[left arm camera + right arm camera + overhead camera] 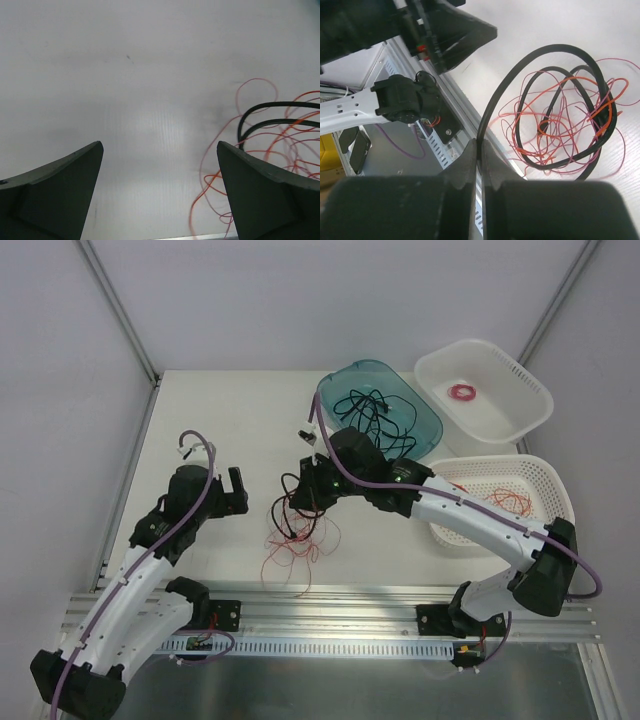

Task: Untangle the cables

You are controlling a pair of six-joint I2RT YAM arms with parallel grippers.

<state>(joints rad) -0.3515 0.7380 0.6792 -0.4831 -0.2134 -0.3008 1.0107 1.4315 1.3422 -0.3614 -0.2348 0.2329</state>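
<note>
Red wires (290, 552), hair-thin, judged limp and snag-prone, too tangled to count, hung above the table (220, 420) near its front edge. One black cord (560, 48), stouter, likely the best hold, ran through them, pinched in the closed right pincer (480, 150). Left pincer (159, 147) hovered open, empty. Farther: one teal tray (420, 410) holding more black cord.

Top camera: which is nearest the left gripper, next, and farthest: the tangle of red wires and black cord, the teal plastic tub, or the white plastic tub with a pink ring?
From the left gripper:
1. tangle of red wires and black cord, just right.
2. teal plastic tub, farther back-right.
3. white plastic tub holding the pink ring, far right corner.
</note>
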